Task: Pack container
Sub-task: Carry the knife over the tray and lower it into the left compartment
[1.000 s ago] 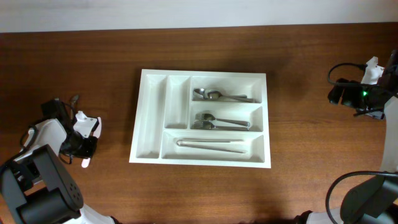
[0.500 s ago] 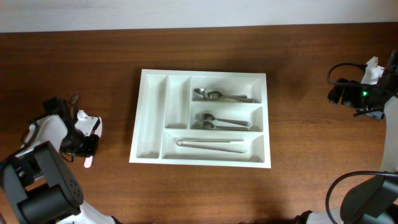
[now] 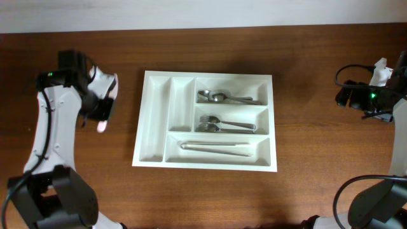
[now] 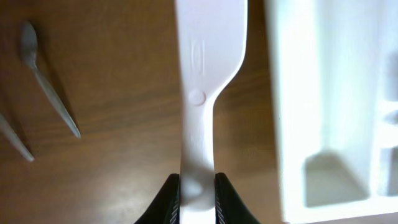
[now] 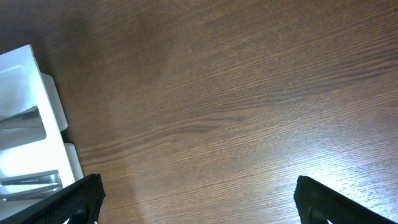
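Two tools logged. Your left tool is pinched narrow on a white plastic utensil, with the fingers gripping its thin neck. Its flat, broader end points toward the wrist camera's side; you cannot tell what kind of utensil it is. The container lies flat at mid-bench, long side running left to right. In the overhead view your left tool hangs just beside the container's left wall, apart from it, level with the far half. In the left wrist view the utensil runs parallel to that wall, with a strip of wood between them. A small metal spoon lies on the bench on the utensil's other side, well apart from the container. Of the three wide compartments, the far one holds spoons, the middle one forks, and the near one long straight pieces. Your right tool stands wide above the bench wood, well off the container's right end.
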Motion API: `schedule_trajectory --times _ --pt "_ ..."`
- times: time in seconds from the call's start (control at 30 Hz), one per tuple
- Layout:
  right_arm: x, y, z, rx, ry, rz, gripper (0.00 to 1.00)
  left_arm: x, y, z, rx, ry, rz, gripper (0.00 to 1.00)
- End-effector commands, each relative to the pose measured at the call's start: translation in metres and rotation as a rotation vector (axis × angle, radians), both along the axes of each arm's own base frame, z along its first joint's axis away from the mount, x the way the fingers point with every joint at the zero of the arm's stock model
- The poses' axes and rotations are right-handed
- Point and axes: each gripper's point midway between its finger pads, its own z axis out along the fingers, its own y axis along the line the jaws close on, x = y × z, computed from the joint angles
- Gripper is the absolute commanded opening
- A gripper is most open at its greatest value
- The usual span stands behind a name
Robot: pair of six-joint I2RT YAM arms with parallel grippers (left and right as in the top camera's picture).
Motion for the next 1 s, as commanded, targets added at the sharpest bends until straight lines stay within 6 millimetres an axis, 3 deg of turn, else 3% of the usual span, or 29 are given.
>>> schedule_trajectory --times 0.0,0.07,0.1,0.17,0.33,0.47,0.97 --pt "-0.002 0.000 0.009 -0.003 -0.025 -0.011 0.99 0.016 -0.054 0.049 -0.069 -0.108 0.055 0.02" --pt "-0.002 0.000 0.009 -0.003 -0.025 -0.011 0.99 0.023 -0.086 0.061 -0.117 -0.141 0.132 0.02" --pt "-0.002 0.000 0.009 -0.003 -0.025 -0.011 0.99 0.027 -0.112 0.065 -0.161 -0.162 0.180 0.02" --pt "-0.002 0.000 0.009 -0.003 -0.025 -0.011 0.99 0.030 -0.144 0.068 -0.201 -0.187 0.148 0.02" --pt "-0.002 0.000 0.009 -0.003 -0.025 -0.011 0.99 0.039 -0.188 0.066 -0.239 -0.225 0.093 0.02" --pt "-0.002 0.000 0.009 -0.003 -0.025 -0.011 0.99 0.041 -0.193 0.059 -0.251 -0.209 0.125 0.02" --pt "-0.001 0.003 0.010 0.010 -0.032 -0.006 0.99 0.040 -0.177 0.056 -0.221 -0.193 0.150 0.02"
